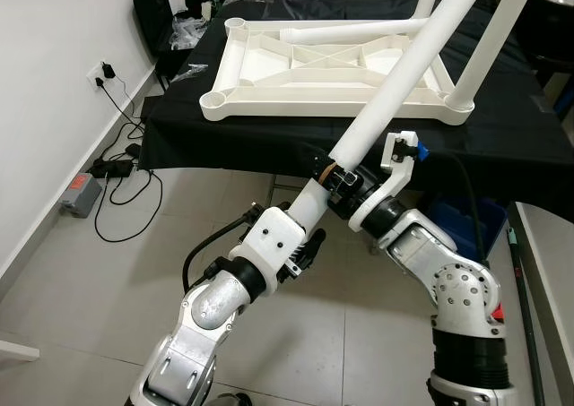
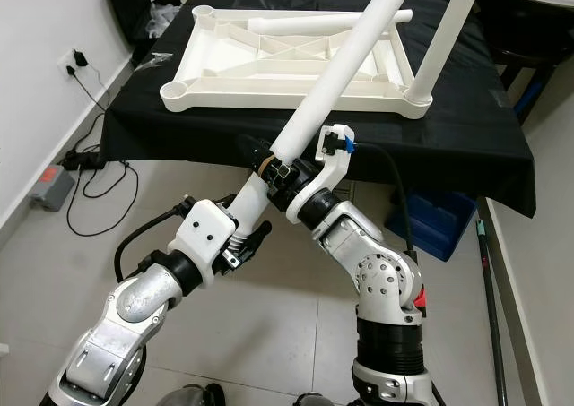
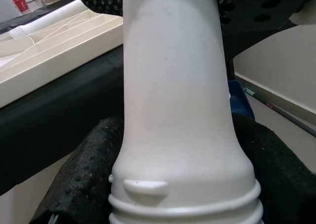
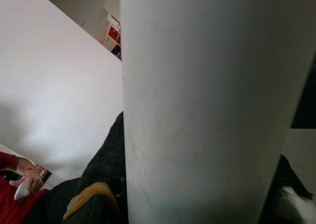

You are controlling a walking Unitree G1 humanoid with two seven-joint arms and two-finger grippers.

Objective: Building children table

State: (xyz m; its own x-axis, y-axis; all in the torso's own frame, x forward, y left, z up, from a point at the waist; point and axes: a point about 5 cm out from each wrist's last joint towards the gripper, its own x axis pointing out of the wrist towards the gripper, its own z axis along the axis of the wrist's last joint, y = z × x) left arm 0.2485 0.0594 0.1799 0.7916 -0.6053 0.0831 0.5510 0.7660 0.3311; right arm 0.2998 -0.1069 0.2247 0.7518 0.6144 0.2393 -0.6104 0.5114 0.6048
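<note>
Gripping table leg (image 1: 421, 52) base, L claw (image 1: 330, 175), R claw (image 2: 285, 171)

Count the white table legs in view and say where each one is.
3, perhaps 4: one leg held by both tools, one standing in the tabletop's near right corner socket, one lying across it; another may stand behind.

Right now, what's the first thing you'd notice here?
A long white plastic table leg slants up across the middle, with the left gripper and right gripper both clamped on its lower end. Behind it, an upside-down white plastic tabletop lies on a black-draped table, one leg already standing in its near right corner.
</note>
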